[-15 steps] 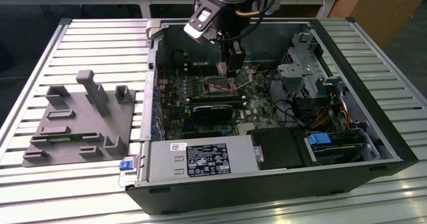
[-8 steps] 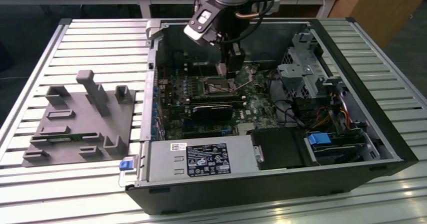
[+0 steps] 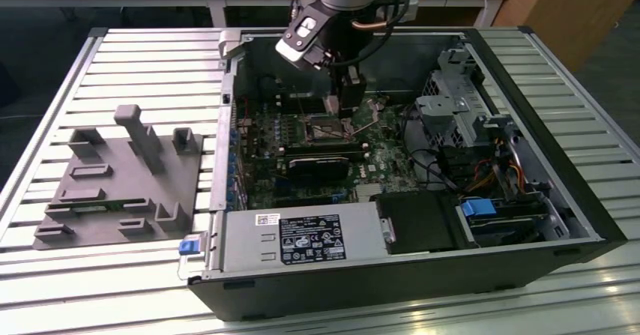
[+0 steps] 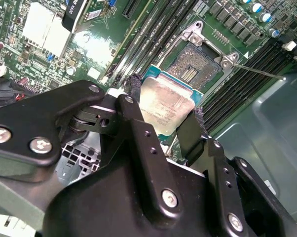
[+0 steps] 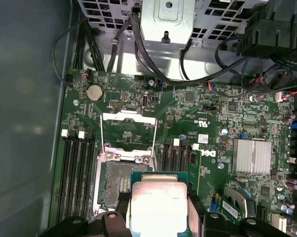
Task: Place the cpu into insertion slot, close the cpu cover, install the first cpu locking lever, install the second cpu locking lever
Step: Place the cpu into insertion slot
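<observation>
my hand (image 4: pixel 164 105) clamps the cpu (image 5: pixel 158 206) by two edges near the slot (image 5: pixel 120 178); light, stiff, probably fragile underneath, so edges only.

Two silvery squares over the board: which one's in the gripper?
The flat cpu, clamped in the gripper near the open insertion slot. The ribbed heatsink sits on the board.

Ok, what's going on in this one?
A robot arm is working inside an open PC case. Its gripper is shut on the cpu, gripping it by two opposite edges and holding it over the board, close beside the slot. The slot is empty and the cover is flipped open, so the cpu is not yet seated.
</observation>
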